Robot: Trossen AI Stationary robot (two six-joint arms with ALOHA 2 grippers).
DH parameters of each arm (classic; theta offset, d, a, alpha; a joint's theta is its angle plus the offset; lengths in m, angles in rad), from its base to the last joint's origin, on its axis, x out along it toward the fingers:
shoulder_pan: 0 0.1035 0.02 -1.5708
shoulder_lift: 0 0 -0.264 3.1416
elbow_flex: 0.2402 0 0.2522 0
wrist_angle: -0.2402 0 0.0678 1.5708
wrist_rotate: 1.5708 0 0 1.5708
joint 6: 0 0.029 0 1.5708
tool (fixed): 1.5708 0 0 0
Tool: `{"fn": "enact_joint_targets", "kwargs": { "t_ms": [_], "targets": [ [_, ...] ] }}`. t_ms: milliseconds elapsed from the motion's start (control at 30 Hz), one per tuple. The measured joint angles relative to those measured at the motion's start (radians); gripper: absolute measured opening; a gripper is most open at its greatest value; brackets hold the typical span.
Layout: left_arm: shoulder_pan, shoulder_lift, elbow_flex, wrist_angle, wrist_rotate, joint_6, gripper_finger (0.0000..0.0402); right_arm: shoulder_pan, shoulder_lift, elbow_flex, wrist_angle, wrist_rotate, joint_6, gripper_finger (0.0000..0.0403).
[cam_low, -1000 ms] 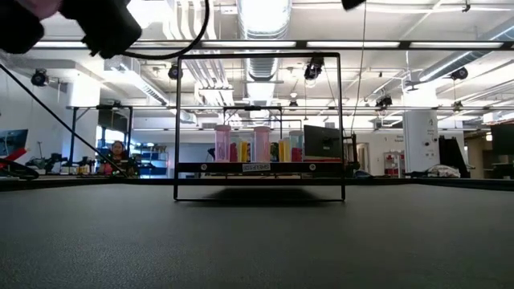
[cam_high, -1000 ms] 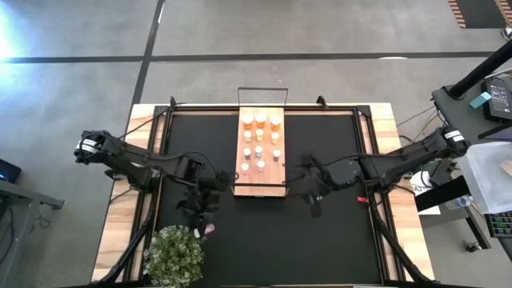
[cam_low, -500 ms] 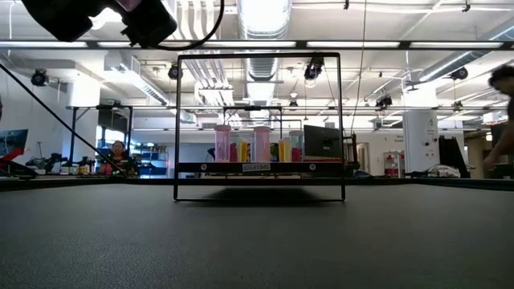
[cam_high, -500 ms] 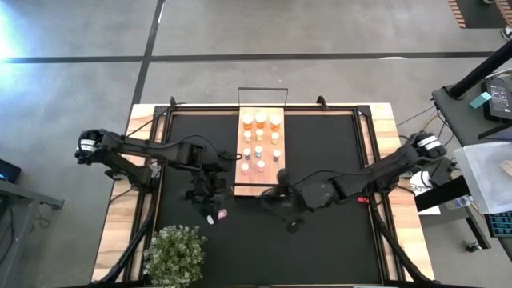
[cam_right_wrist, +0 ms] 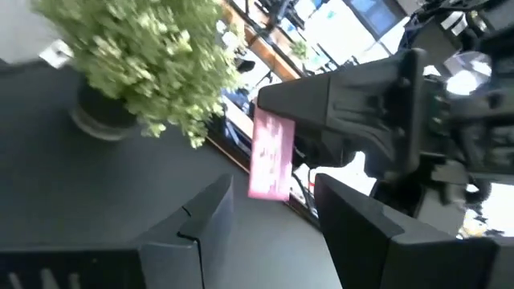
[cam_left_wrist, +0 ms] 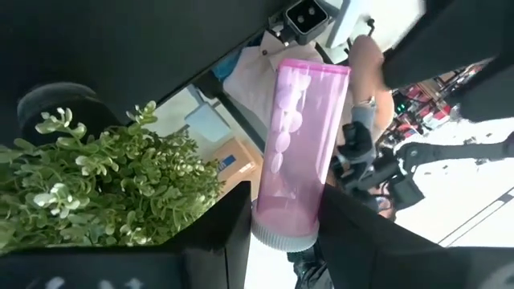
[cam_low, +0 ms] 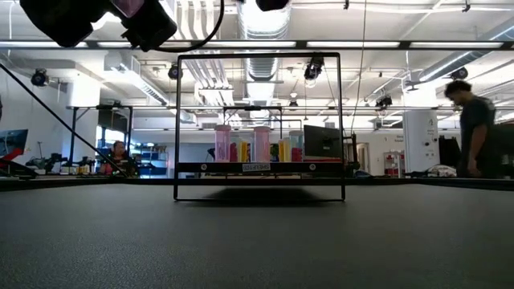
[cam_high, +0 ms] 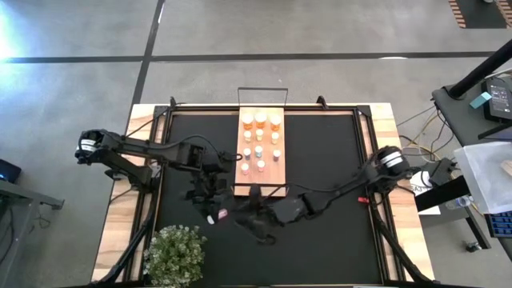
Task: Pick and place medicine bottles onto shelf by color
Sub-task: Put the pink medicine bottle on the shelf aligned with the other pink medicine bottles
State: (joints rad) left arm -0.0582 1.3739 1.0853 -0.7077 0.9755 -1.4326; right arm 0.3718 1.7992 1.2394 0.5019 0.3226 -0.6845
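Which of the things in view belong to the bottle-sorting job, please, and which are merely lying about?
Job:
pink bottle held by the left gripper
bottles on the shelf
shelf
right gripper, open, facing the pink bottle

Lying about:
potted plant
small red bit

This is a robotics lab or workshop in a big open industrial hall. The low view looks across the black table mat (cam_low: 257, 241) into a wide room with an exposed ceiling — bare ducts (cam_low: 261, 20), pipes and rows of strip lights (cam_low: 401, 44) across the top of the frame. At the far left a person (cam_low: 118, 152) sits among cluttered workbenches; at the far right another person (cam_low: 475, 128) stands beside equipment. Seen from above, the table (cam_high: 132, 232) stands on a grey concrete floor (cam_high: 80, 96) marked with dark tape lines — with a desk carrying gear (cam_high: 500, 92) at the right edge and cables (cam_high: 416, 120) trailing nearby.
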Motion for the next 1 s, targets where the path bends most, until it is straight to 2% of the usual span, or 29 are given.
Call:
{"fn": "enact_joint_targets", "kwargs": {
  "t_ms": [167,467,833,1000],
  "targets": [
    [0.000,0.000,-0.005,0.000,-0.051,0.002,0.0106,0.001,0.078,0.074,0.005,0.104,-0.034,0.0166],
    [0.000,0.000,-0.006,0.019,-0.166,0.023,0.0106,0.001,0.086,0.081,0.003,0.123,-0.033,0.0166],
    [0.006,0.000,-0.007,0.019,-0.162,0.035,0.0106,0.001,0.086,0.080,0.005,0.123,-0.006,0.0166],
    [0.007,0.000,-0.014,0.017,-0.146,0.098,0.0106,0.001,0.086,0.080,0.004,0.068,0.012,0.0166]
  ]
}}
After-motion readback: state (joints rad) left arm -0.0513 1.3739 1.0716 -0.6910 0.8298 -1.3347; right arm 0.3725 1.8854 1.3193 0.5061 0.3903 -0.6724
